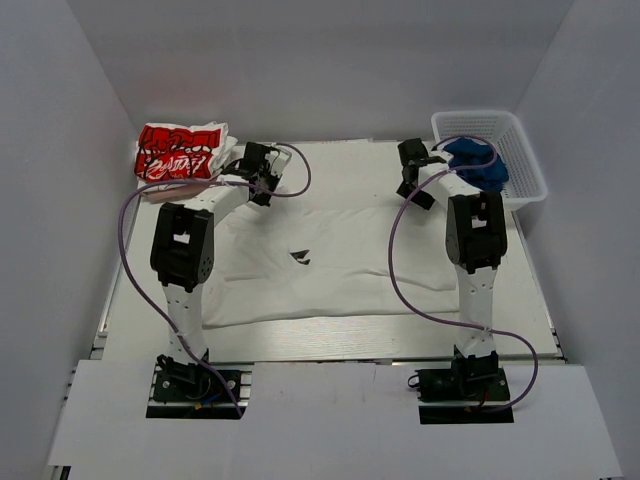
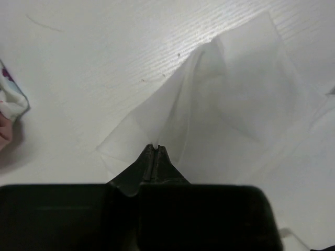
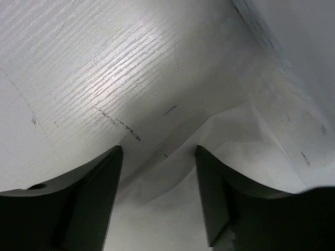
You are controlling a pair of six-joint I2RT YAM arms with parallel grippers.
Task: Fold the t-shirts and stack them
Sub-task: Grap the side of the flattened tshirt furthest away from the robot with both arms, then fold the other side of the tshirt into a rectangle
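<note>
- White walls (image 1: 330,60) close off a pale, wood-grained worktop (image 1: 520,300) on three sides.
- We see the plain white shirt (image 1: 340,270) spread flat across the middle of the worktop. It reaches from the left gripper (image 1: 258,165) to the right gripper (image 1: 412,168) and lies mostly on the near side of both.
- Our left gripper (image 2: 156,149) is clenched, jaws pressed together. It pinches a fold of the plain white shirt (image 2: 230,99), and the cloth rises in a tent toward the tips.
- Our right gripper (image 3: 159,157) is released, jaws spread wide. It hovers over a creased edge of the plain white shirt (image 3: 225,157), with bare worktop (image 3: 94,63) beyond its tips.
- The printed shirt (image 1: 180,152) sits bunched just left of the left gripper. Its red-and-black graphic carries lettering, but we cannot read it.
- A small dark mark (image 1: 301,256) shows on the plain white shirt, between the two grippers and nearer the arm bases. No writing can be made out on it.
- A white basket (image 1: 525,185) stands just right of the right gripper, with a blue cloth (image 1: 480,160) inside.
</note>
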